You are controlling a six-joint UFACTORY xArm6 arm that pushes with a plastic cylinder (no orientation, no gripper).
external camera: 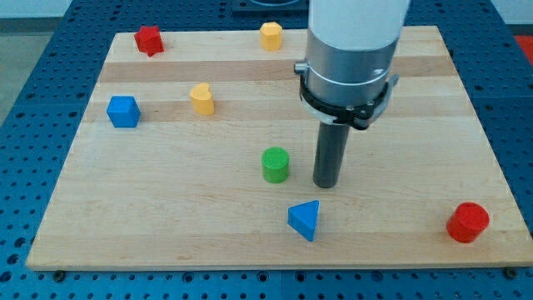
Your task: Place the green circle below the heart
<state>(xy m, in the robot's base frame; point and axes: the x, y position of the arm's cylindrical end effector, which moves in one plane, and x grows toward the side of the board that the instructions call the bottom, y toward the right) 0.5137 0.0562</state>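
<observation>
The green circle [276, 164] is a short green cylinder near the middle of the wooden board [416, 100]. The yellow heart [201, 98] lies up and to the view's left of it, well apart. My tip [326, 184] rests on the board just to the view's right of the green circle, with a small gap between them. The rod hangs from the wide grey and white arm body [350, 50] that covers the board's upper middle.
A blue triangle [305, 220] lies just below my tip. A red cylinder [467, 222] sits at the bottom right. A blue cube [123, 111] is at the left, a red star-like block [149, 39] at the top left, a yellow hexagon [271, 36] at the top.
</observation>
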